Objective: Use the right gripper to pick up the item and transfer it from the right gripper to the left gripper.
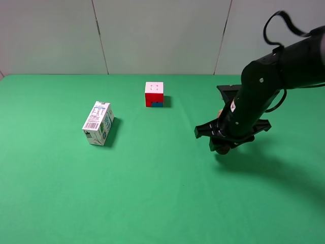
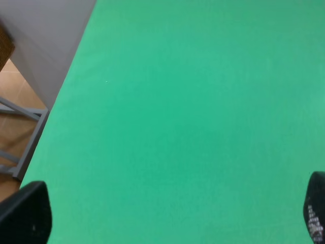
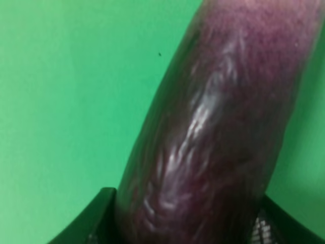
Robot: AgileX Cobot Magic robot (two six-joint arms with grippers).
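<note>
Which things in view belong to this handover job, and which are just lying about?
In the job: long glossy dark-purple eggplant, clamped by the black right gripper; the open black left gripper.
Lying about: white milk carton on its side; red-white-blue puzzle cube.

Mostly hidden from my seat
At four o'clock from the cube (image 1: 154, 94), the right gripper (image 1: 222, 143) covers nearly all the eggplant (image 3: 213, 132); overhead I get only a dark nub below it and a bit of the pale pinkish end at its upper left. Its wrist camera shows a blurred purple body running out of frame. Of the left gripper (image 2: 170, 216) I see two clipped fingertips (image 2: 25, 216). Print on the carton (image 1: 98, 123) is unreadably small.
</note>
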